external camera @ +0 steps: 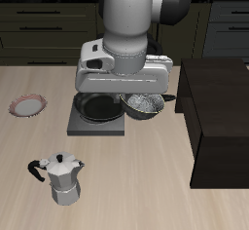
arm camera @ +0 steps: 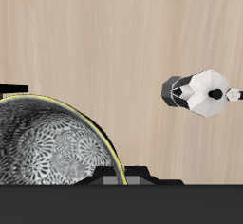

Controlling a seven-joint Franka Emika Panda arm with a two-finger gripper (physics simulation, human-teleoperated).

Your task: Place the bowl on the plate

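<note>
Grey-speckled bowl [external camera: 144,104] hangs just under the gripper [external camera: 146,95], beside the frying pan [external camera: 99,107] on its grey board [external camera: 80,127]; whether the fingers clamp its rim, I cannot tell. This looks like the grasp or early lift, and next comes a carry across the table to the pink-rimmed plate [external camera: 28,106], well apart from the moka pot [external camera: 59,176].

bowl [external camera: 145,104] beside pan [external camera: 99,107] on board [external camera: 97,127], plate [external camera: 28,105] well apart, moka pot [external camera: 62,176] nearer front

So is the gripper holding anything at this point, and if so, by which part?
It cannot be told. The gripper is low over the bowl, and the wrist view shows the bowl's rim close against it, but the fingers are hidden.
</note>
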